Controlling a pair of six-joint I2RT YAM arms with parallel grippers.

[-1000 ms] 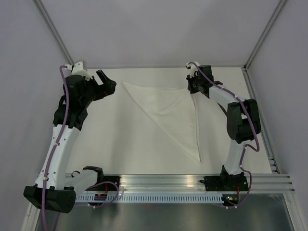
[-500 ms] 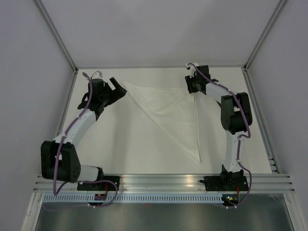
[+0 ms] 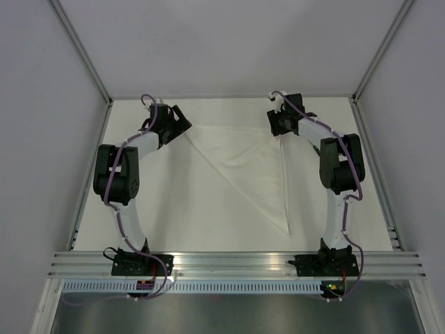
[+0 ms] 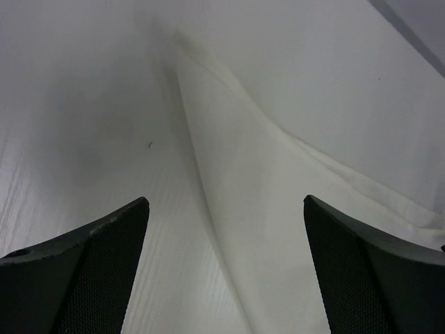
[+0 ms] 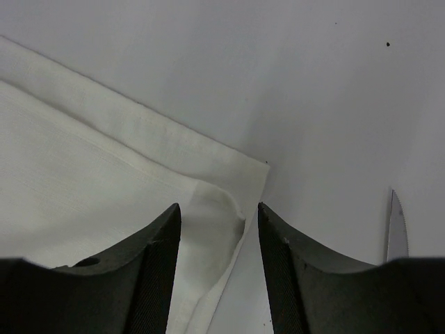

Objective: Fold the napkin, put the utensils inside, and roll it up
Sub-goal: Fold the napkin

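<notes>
The napkin [image 3: 254, 163] is folded into a triangle. The knife [image 5: 396, 233] lies beside it, not inside yet. Rolling comes last. The left gripper [image 4: 226, 209] and right gripper [image 5: 217, 212] are open, holding nothing.

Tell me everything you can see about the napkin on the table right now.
The napkin is a thin white cloth with faint creases, folded into a triangle and lying flat on the table. One edge runs along the far side, another down the right side to the nearest tip. At the far right corner two hemmed layers show, slightly offset. The open left gripper hovers at the far left corner, the open right gripper at the far right one; contact is unclear.
</notes>
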